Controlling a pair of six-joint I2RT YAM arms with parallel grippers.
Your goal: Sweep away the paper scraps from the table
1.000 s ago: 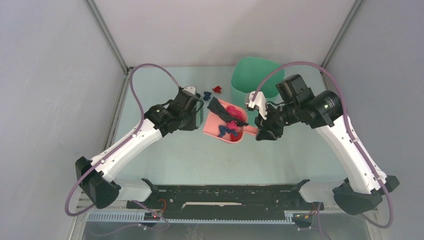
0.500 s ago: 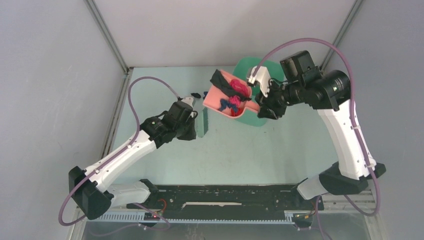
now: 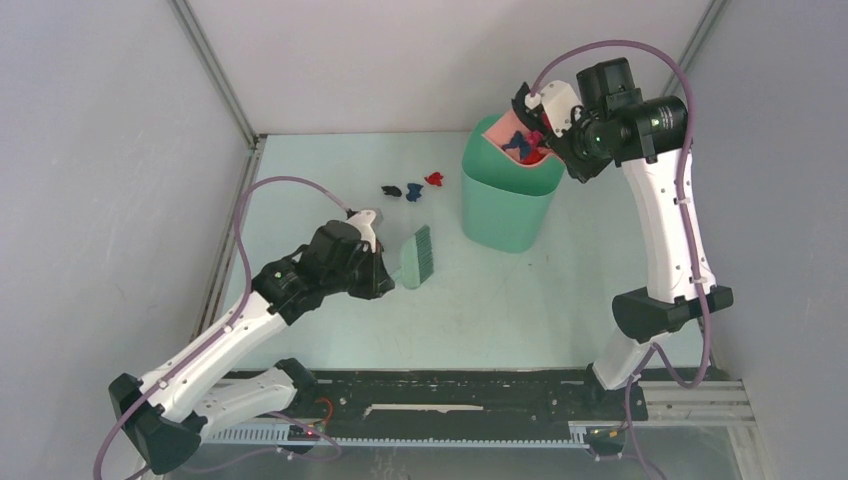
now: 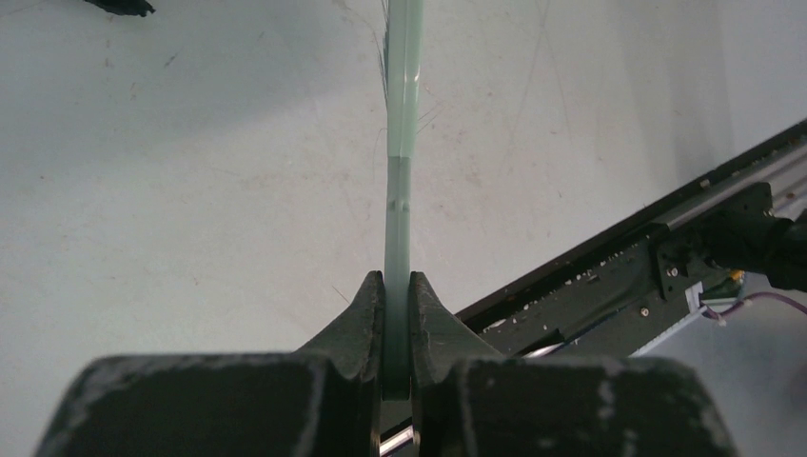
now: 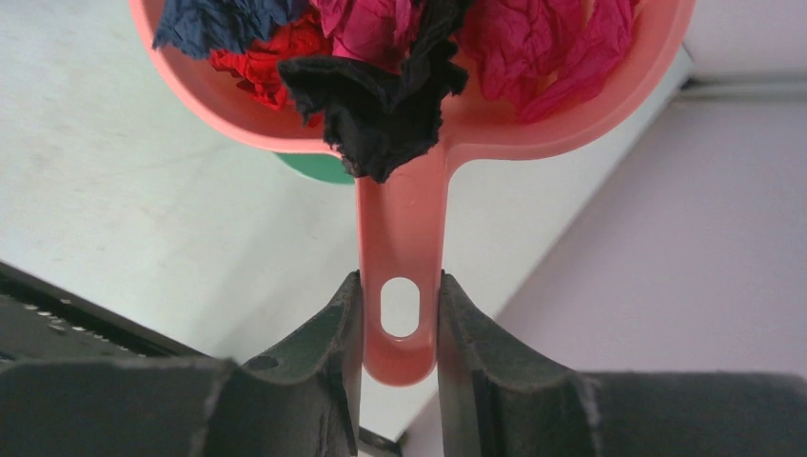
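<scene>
With both pads clamped on the handle, right fingers (image 5: pixel 331 347) hold pink dustpan (image 5: pixel 407 224) over mint-green bin (image 3: pixel 505 205); pan is heaped with red, magenta, blue and black paper scraps (image 5: pixel 381 90). Left fingers (image 4: pixel 362 324) grip green hand brush (image 4: pixel 400 143) tight, above tabletop (image 3: pixel 480 300). Three loose scraps (image 3: pixel 412 190) lie left of bin.

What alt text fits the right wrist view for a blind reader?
The right gripper clamps the handle of a pink dustpan holding crumpled paper scraps in black, red, blue and magenta. Below are the pale table and a sliver of green bin.
</scene>
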